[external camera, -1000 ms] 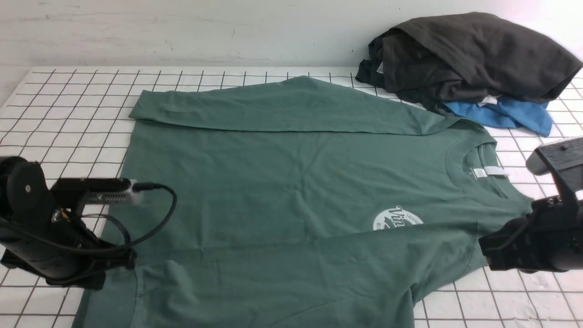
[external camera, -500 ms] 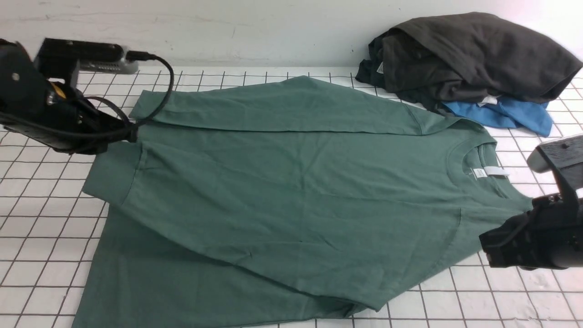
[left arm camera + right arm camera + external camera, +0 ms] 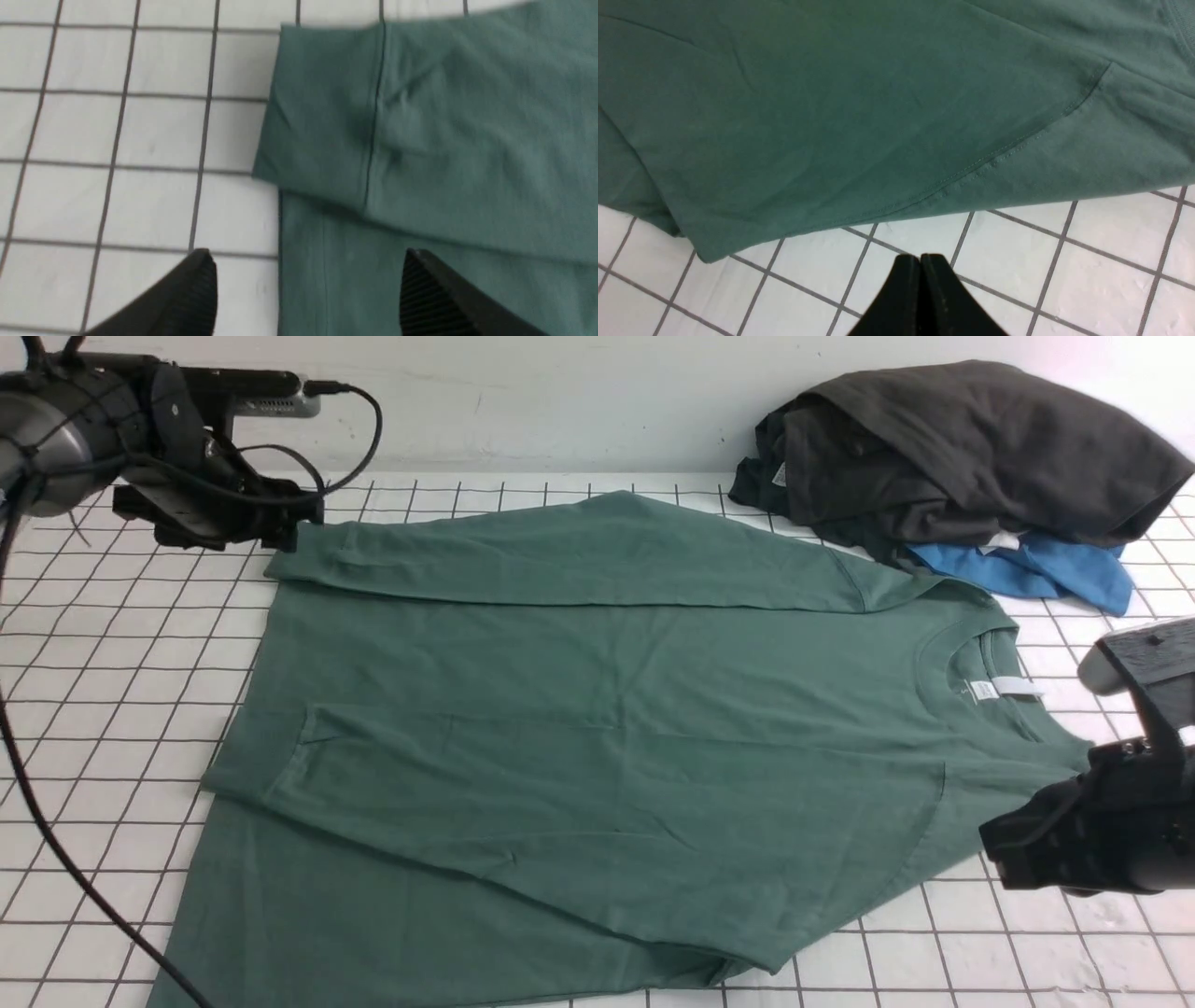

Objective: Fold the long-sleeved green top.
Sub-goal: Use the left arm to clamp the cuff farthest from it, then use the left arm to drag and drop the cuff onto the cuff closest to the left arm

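Note:
The green long-sleeved top [image 3: 597,709] lies flat on the gridded table, ribbed neck and white label [image 3: 1004,688] to the right. Both sleeves are folded across the body. The near sleeve's cuff [image 3: 252,761] rests at the left and the sleeve's upper part hides the chest logo. My left gripper [image 3: 289,527] hovers open and empty by the far sleeve's cuff [image 3: 299,555]. In the left wrist view the cuff [image 3: 322,116] lies just ahead of the gripper [image 3: 308,254]. My right gripper [image 3: 1004,845] is shut and empty over bare table beside the near shoulder. The right wrist view shows it [image 3: 920,256] just short of the top's edge [image 3: 831,93].
A dark grey-black garment heap [image 3: 962,448] sits on a bright blue cloth [image 3: 1046,574] at the back right, close to the top's far shoulder. A white wall bounds the table's far edge. The left arm's black cable [image 3: 56,859] hangs over the white grid table [image 3: 121,644].
My left gripper carried the near sleeve up across the body, let it go, and moved to the far left by the far cuff. The logo is now covered. The right arm stayed put.

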{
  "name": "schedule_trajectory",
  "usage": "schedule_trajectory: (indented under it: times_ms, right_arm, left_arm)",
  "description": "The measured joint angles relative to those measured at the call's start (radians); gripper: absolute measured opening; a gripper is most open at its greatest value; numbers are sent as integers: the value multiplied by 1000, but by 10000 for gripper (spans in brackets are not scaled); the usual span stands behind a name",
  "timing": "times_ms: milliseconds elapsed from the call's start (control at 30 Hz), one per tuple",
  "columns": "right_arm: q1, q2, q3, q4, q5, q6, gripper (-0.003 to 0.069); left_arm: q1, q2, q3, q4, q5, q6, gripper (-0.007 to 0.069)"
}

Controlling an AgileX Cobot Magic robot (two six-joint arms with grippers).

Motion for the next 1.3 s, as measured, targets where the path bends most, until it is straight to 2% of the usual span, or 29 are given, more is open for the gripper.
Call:
schedule_trajectory:
  times_ms: [133, 300, 467, 600, 700, 767, 833, 900, 1000, 1067, 1133, 1300]
  right_arm:
    - [0, 0, 0, 7, 15, 0, -10]
    - [0, 0, 0, 14, 20, 0, -10]
    - [0, 0, 0, 63, 20, 0, -10]
    - [0, 0, 0, 71, 20, 0, -10]
    - [0, 0, 0, 74, 20, 0, -10]
    - [0, 0, 0, 74, 20, 0, -10]
    - [0, 0, 0, 68, 20, 0, -10]
    - [0, 0, 0, 50, 20, 0, -10]
    - [0, 0, 0, 11, 24, 0, -10]
    - [0, -1, 0, -19, 29, 0, -10]
    - [0, -1, 0, -28, 30, 0, -10]
    - [0, -1, 0, -38, 37, 0, -10]
  left_arm:
    - [10, 170, -193, 0, 7, -54, 497]
    - [10, 285, -309, -6, 38, -65, 490]
    - [10, 356, -393, -12, 26, -70, 332]
    - [10, 366, -445, 26, 34, -70, 125]
    - [3, 368, -506, 75, 82, -69, 21]
    - [-2, 368, -531, 98, 105, -67, 8]
    - [-14, 360, -581, 144, 192, -65, 2]
    - [-25, 340, -626, 157, 305, -60, 2]
    - [-37, 293, -672, 157, 499, 10, 2]
    - [-45, 213, -630, 137, 547, 77, 2]
    - [-47, 151, -568, 113, 554, 94, 2]
    - [-60, -138, -116, 28, 554, 117, 2]
